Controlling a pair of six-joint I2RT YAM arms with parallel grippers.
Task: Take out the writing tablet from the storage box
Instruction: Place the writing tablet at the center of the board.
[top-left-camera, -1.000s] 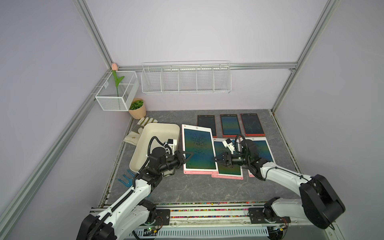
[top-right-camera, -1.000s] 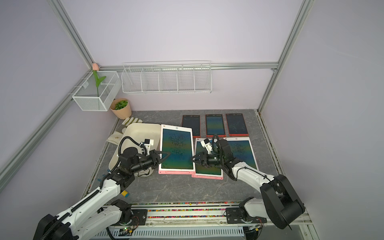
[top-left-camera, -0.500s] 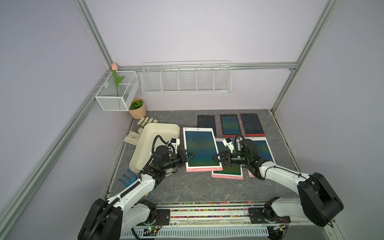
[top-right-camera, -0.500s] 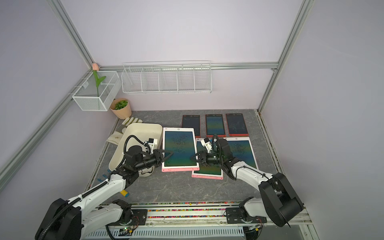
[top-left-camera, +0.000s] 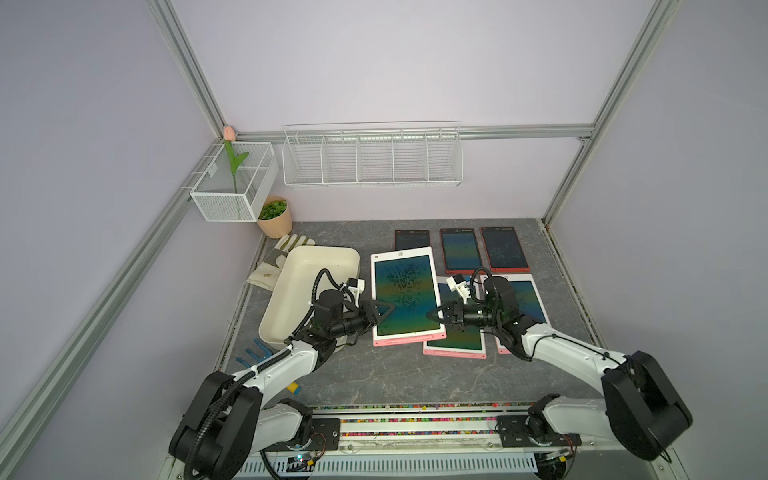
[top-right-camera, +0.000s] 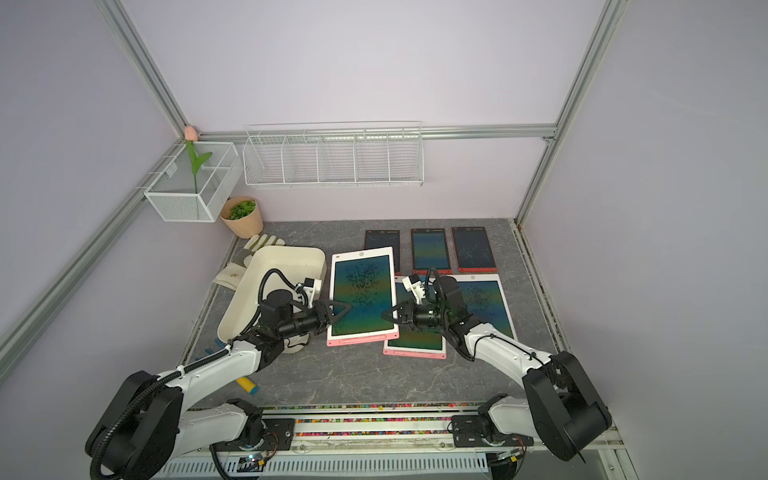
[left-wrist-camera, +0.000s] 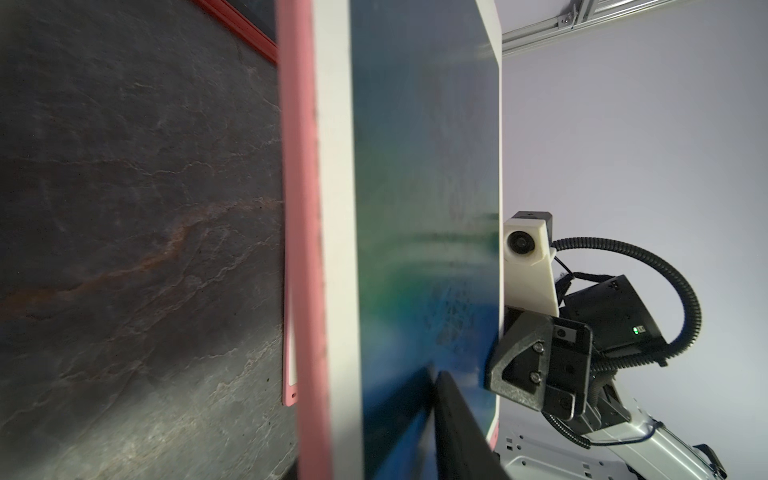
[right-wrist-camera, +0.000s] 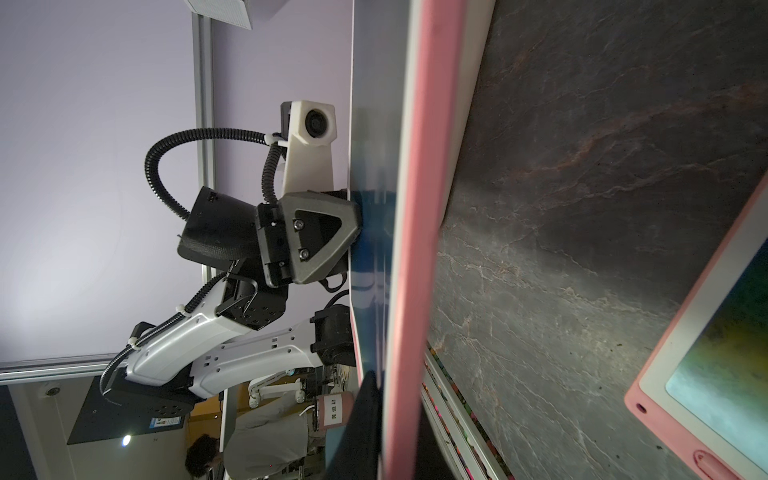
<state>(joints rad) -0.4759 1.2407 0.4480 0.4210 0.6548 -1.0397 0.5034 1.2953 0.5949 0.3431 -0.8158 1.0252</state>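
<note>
writing tablet (top-left-camera: 405, 299) hangs just beside the storage box (top-left-camera: 320, 249). right pincer (top-left-camera: 434, 316) clamps its edge; whether left pincer (top-left-camera: 384, 309) grips, i can't tell. i reckon stiff, light, slick: hold the frame.

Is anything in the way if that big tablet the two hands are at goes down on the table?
Partly. The writing tablet is out of the storage box, the right hand shut on its edge. The table is bare toward the front, but another pink tablet seems to lie partly under its right side.
</note>
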